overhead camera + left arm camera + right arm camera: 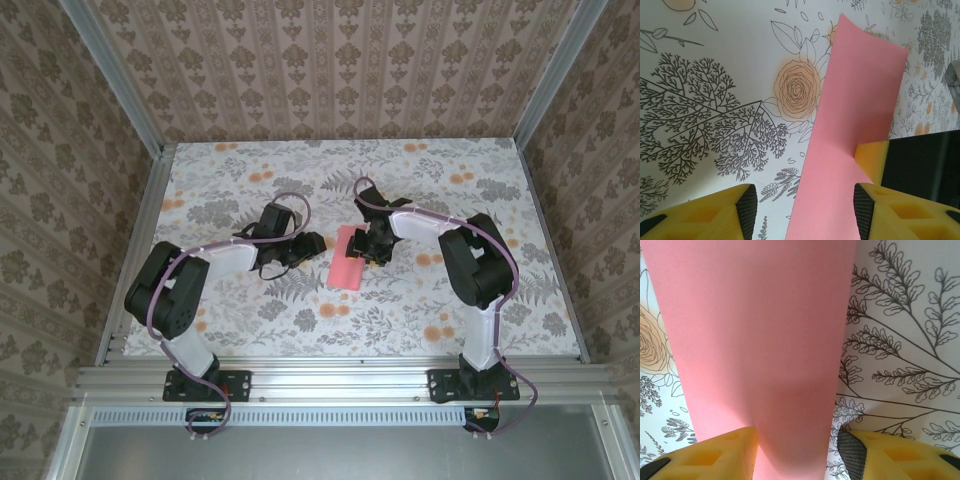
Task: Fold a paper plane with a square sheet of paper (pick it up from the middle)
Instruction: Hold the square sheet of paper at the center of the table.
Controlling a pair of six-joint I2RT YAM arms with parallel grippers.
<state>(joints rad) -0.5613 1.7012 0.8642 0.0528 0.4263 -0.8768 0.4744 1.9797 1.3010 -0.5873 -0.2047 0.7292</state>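
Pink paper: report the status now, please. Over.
Left gripper open, at pink paper. Right gripper open, straddling it. Paper on table, not lifted. Nothing blocking.

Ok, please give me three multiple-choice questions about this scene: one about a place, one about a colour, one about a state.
1. Where does the pink paper lie?
A) near the middle of the table
B) on the metal rail
C) at the far left corner

2. What colour are the left fingers?
A) blue
B) white
C) yellow

3. How do the right fingers stand?
A) pressed together
B) apart, the paper between them
C) apart, nothing between them

Answers:
1 A, the top view shows it flat near the centre.
2 C, the bodies are yellow with black pads.
3 B, in the right wrist view pink paper fills the gap.
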